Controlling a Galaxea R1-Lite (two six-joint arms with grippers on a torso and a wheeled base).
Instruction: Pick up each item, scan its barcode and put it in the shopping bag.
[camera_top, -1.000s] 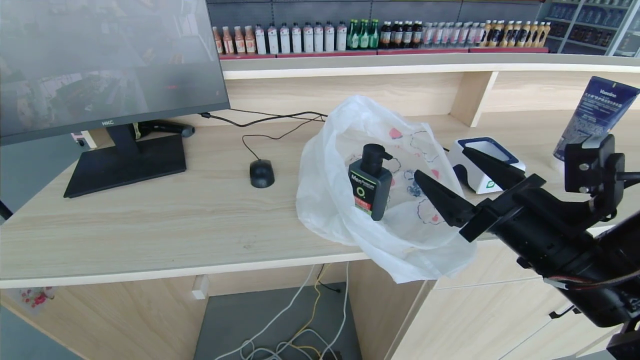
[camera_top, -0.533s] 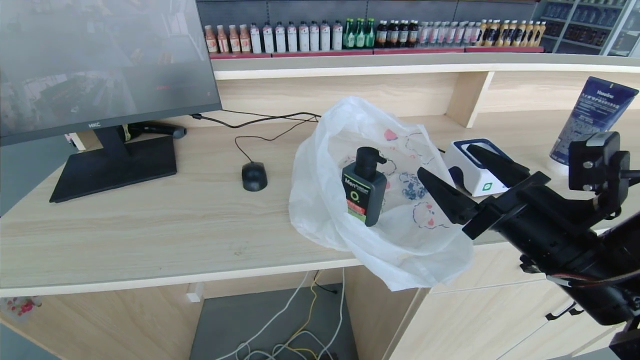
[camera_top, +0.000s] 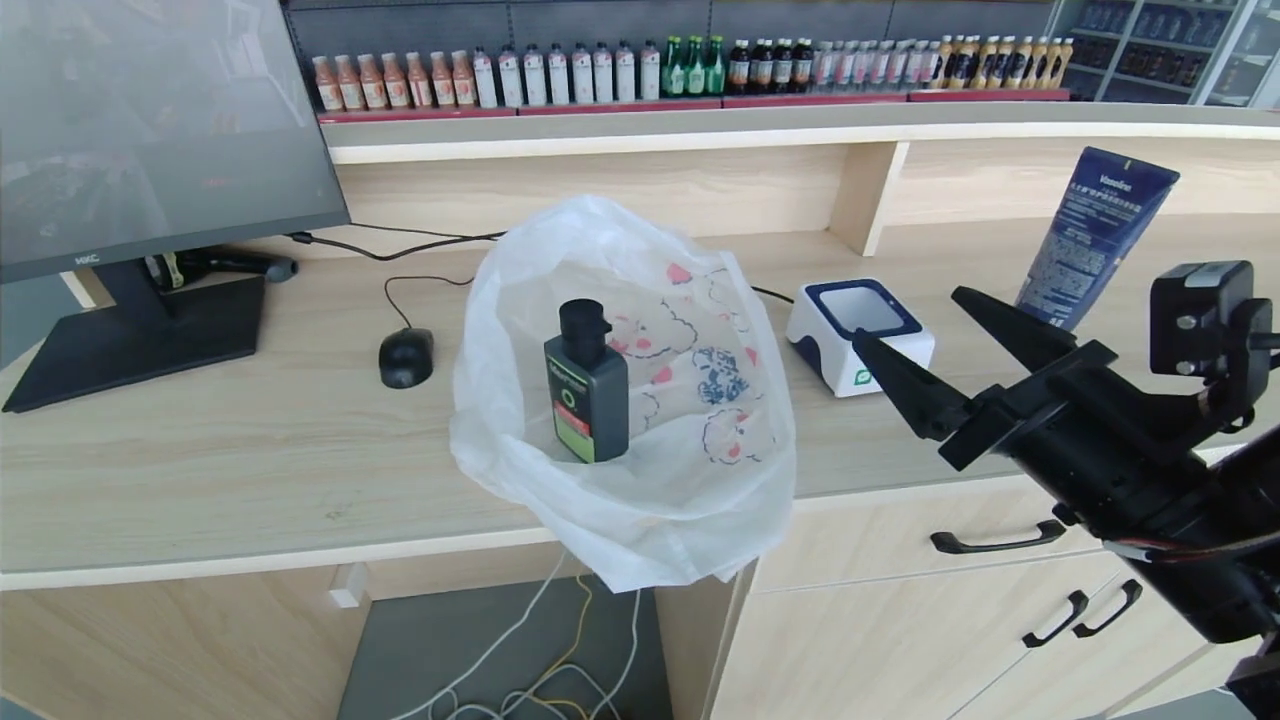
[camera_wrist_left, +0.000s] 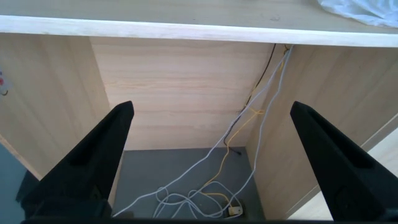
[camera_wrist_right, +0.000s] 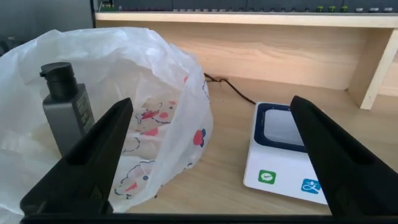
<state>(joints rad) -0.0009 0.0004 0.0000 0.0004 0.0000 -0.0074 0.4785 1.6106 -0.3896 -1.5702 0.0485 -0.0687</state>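
Note:
A dark pump bottle (camera_top: 587, 385) (camera_wrist_right: 65, 106) stands upright inside the white plastic shopping bag (camera_top: 620, 480) (camera_wrist_right: 174, 81), which sags over the counter's front edge. The white and blue barcode scanner (camera_top: 858, 335) (camera_wrist_right: 286, 146) sits to the right of the bag. A blue tube (camera_top: 1095, 235) stands on its cap at the right. My right gripper (camera_top: 910, 317) (camera_wrist_right: 211, 101) hangs open and empty just right of the scanner, pointing toward the bag. My left gripper (camera_wrist_left: 211, 107) is open and empty, low in front of the counter's underside.
A monitor (camera_top: 150, 120) on a black stand, a mouse (camera_top: 406, 357) and cables lie left of the bag. Shelves of bottles (camera_top: 690, 70) line the back wall. Drawers with black handles (camera_top: 995, 543) are below the counter, and loose cables (camera_wrist_left: 205, 186) hang underneath.
The head view has swung to the right, so everything sits further left in it. My open right gripper went from beside the bag to right of the scanner. The bottle stays in the bag.

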